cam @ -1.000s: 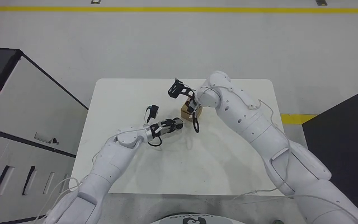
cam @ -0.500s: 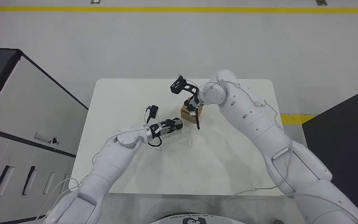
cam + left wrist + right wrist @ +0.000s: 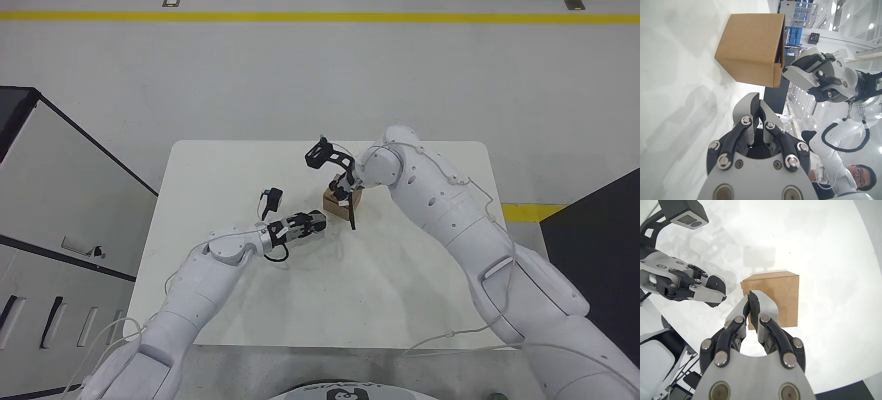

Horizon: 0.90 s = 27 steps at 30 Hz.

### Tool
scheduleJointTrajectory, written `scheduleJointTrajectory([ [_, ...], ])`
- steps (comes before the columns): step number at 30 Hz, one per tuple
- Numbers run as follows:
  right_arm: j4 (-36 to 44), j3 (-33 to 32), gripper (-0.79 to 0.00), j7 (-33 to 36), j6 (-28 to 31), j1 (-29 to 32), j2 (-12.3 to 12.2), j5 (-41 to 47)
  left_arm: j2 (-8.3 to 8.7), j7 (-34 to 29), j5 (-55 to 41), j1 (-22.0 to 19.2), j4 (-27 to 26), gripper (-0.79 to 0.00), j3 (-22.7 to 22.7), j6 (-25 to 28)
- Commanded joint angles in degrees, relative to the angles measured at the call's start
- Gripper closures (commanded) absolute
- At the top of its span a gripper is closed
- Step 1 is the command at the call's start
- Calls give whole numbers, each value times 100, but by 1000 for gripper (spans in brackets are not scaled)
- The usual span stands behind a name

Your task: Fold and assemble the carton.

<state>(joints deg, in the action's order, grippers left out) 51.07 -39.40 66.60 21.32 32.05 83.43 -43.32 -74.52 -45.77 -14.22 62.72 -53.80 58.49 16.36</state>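
Top view: a smooth white table (image 3: 420,300) with rounded corners stands on a pale floor crossed by a yellow line (image 3: 300,16); a small brown carton (image 3: 336,206) sits on the table's far half, near the middle; the right gripper (image 3: 344,190) hangs over the carton; the left gripper (image 3: 318,221) lies low just beside it; a black cable (image 3: 353,215) droops past the carton's edge.

Left wrist view: the carton is plain matte cardboard, a squared box with crisp folded corners, standing on the table; a dark slit shows between layers of board at its upper edge; this gripper's ribbed black pads press together on nothing, short of the box; the right gripper's tip sits at that upper edge.

Right wrist view: its textured pads are likewise closed and empty, over the carton's flat upper face; whether they touch it cannot be told.
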Motion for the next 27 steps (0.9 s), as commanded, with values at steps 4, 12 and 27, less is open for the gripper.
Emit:
scheduleJointTrajectory([
  [4,-169,75,0,-31,32,-50,52,28,-4,-1,4,-5,5,0,-12,2],
  [12,-341,153,0,-65,65,-111,117,57,-10,8,3,-8,9,0,-23,4],
  [27,-214,-224,-43,-191,222,-83,-8,342,-1,17,36,28,-46,-785,-13,1],
])
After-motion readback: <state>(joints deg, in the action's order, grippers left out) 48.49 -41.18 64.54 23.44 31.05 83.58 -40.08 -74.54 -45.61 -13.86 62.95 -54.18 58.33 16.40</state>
